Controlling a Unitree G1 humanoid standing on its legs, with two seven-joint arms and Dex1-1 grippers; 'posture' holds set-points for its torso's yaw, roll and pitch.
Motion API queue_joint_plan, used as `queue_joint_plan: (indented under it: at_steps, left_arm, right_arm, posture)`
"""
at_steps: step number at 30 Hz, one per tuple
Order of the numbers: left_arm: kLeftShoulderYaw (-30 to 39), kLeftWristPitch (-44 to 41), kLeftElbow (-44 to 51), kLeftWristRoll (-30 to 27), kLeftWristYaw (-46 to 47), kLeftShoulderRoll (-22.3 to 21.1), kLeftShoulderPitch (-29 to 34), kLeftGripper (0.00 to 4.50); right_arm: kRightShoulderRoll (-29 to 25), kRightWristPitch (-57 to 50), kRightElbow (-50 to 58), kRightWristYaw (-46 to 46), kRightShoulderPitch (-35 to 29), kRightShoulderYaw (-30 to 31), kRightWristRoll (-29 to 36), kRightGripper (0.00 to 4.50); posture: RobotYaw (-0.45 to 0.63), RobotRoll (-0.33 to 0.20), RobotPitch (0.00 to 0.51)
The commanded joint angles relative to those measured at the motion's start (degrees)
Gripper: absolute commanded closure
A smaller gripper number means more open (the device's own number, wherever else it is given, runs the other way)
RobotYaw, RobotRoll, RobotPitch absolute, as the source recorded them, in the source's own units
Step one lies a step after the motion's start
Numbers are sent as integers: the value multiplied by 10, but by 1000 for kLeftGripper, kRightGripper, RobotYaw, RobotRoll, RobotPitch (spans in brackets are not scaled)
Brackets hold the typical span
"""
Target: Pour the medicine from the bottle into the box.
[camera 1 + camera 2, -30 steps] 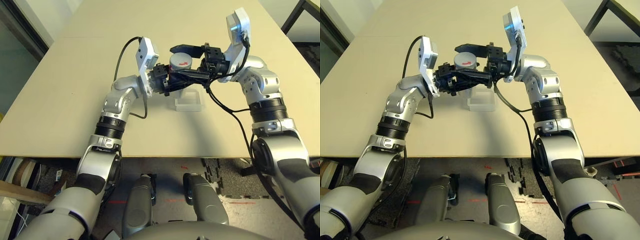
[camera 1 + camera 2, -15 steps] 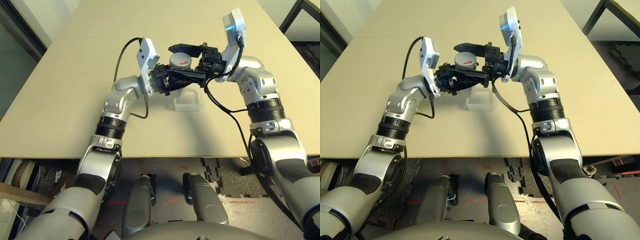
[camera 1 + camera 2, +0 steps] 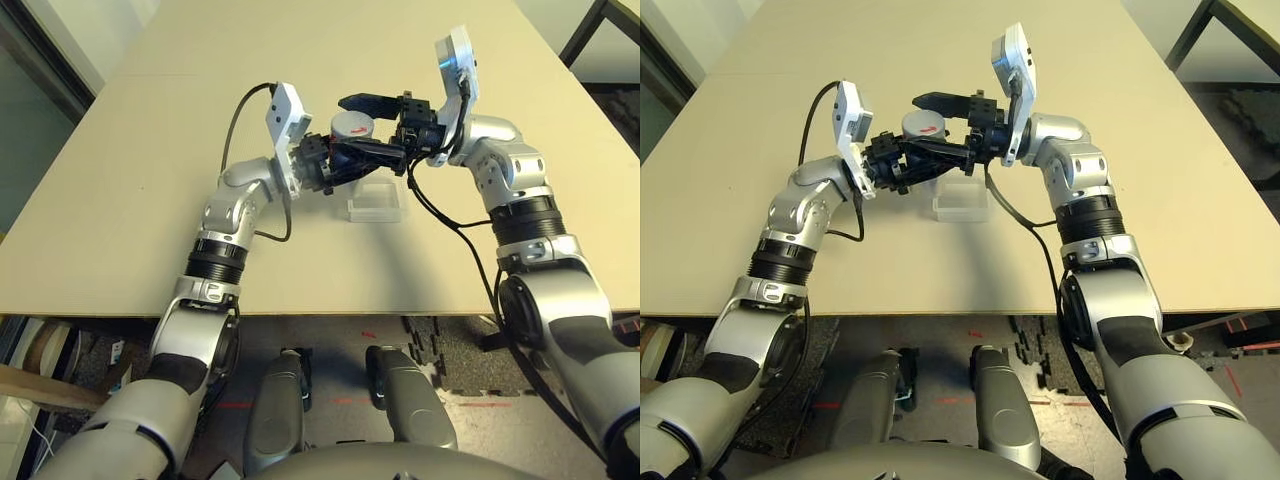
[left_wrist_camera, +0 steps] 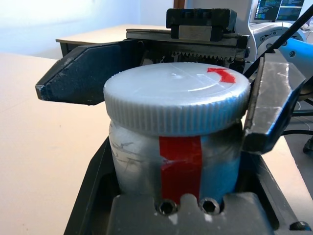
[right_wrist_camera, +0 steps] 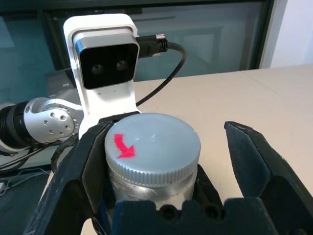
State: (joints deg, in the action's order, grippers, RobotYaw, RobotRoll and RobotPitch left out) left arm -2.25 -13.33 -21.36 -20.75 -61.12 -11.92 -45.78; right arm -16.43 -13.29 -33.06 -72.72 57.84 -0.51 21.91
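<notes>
Bottle held upright above the bench, cap on, between two claws.

The bottle (image 4: 176,161) stands upright in the left claw (image 3: 345,160), which is closed on its silver body below the cap (image 5: 152,144); a red strip runs down the side, and a red arrow marks the cap top. The right claw (image 5: 166,161) is spread wide around the cap: one finger (image 5: 85,166) touches the cap rim, the other stands apart. The box (image 3: 374,202) lies on the bench (image 3: 130,180) just below and nearer the robot.
</notes>
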Motion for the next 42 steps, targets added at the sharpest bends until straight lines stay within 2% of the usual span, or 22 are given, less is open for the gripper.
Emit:
queue_joint_plan:
  at_steps: [1,13,42]
  left_arm:
    - [-15,-2,30,-13,-20,6,8,1906]
    - [-16,4,22,-9,-25,2,8,1906]
    - [-12,17,6,-5,-31,-12,9,1906]
  right_arm:
    - [1,4,-18,13,8,2,-10,0]
    - [-4,-8,-17,24,9,-2,-10,0]
    - [-79,-81,33,25,-19,-16,1,0]
  posture:
    - [-142,0,176]
    - [-151,0,175]
    - [-157,0,170]
